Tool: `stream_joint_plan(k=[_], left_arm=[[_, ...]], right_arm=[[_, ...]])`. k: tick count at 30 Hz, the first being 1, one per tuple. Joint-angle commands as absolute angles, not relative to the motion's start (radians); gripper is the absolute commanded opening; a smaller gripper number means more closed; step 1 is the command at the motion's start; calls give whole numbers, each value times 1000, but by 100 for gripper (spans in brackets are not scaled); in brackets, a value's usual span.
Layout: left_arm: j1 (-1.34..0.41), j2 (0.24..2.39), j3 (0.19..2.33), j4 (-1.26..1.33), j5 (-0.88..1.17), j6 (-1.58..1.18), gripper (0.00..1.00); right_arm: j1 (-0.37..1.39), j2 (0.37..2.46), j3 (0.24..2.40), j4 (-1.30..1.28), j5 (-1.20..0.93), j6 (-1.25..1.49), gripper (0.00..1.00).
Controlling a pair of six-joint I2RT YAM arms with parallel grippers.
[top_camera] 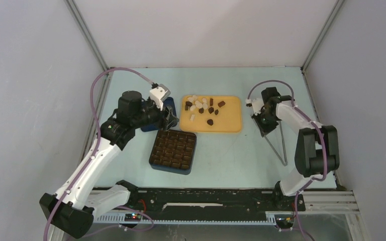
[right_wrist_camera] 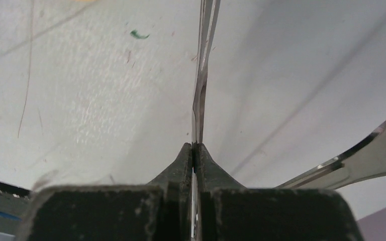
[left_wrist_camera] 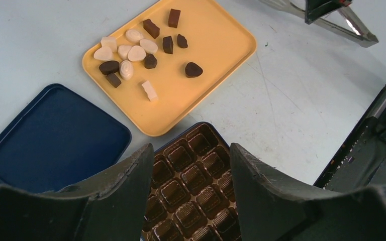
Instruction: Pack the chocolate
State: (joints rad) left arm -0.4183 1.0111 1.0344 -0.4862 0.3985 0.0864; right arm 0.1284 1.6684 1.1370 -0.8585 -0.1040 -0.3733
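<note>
- Sixteen pieces of the chocolate (left_wrist_camera: 136, 53) all lie on the yellow tray (left_wrist_camera: 216, 40). I count eight cream-white and eight dark brown, bunched toward its far left end.
- One dark blue box (top_camera: 170, 170) sits just off the tray's near left corner. Every pocket of its brown gridded insert (left_wrist_camera: 191, 183) that I can see is bare.
- One dark blue lid (left_wrist_camera: 55, 135) lies flat just left of the tray, beside the box.
- The left gripper (left_wrist_camera: 191, 148) hangs over the box near that tray corner, its fingers spread wide and holding nothing.
- The right gripper (right_wrist_camera: 195, 148), off the tray's right end, is pinched tight on one blade of a pair of metal tongs (right_wrist_camera: 201, 85). The other blade splays out along the table (left_wrist_camera: 291, 85).
</note>
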Motion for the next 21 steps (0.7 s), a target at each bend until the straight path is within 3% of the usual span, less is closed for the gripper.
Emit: stream_joint_plan(k=[1, 9, 21], left_arm=[[-401, 984, 1005, -477, 426, 82, 62], [-365, 982, 1009, -472, 424, 86, 62], [-317, 961, 1023, -503, 403, 117, 63]], right_arm=[[184, 1503, 1086, -905, -169, -483, 0], [557, 1372, 988, -937, -197, -636, 0], [889, 1586, 969, -839, -132, -685, 4]])
